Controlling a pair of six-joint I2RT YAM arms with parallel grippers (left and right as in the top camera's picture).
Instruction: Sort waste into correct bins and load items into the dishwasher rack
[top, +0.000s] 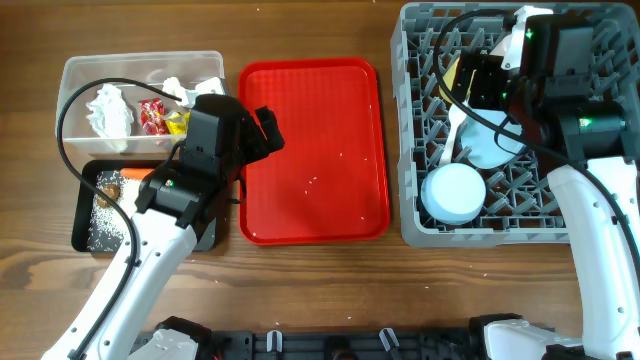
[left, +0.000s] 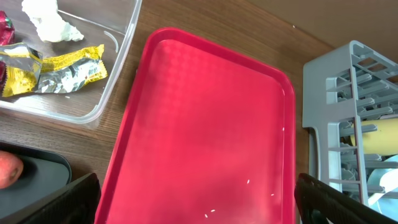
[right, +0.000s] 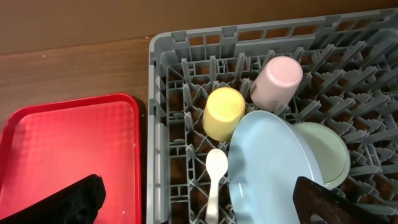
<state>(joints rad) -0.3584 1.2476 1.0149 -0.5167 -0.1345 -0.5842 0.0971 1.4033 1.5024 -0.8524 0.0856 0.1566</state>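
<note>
Both jaws wide apart, empty, left gripper (left: 199, 205) over textured red tray (left: 205, 124), right gripper (right: 202, 202) over grey pegged rack (right: 165, 124) at 3 o'clock holding round plate (right: 267, 168), yellow cup (right: 222, 112), pink cup (right: 277, 81), spoon (right: 216, 171), clear tub (top: 75, 75) at 10 o'clock with crumpled tissues (top: 108, 110), wrappers (top: 158, 115).

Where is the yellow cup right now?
In the right wrist view, the yellow cup sits in the grey dishwasher rack on the robot's right, beside the pink cup and near the white spoon.
</note>
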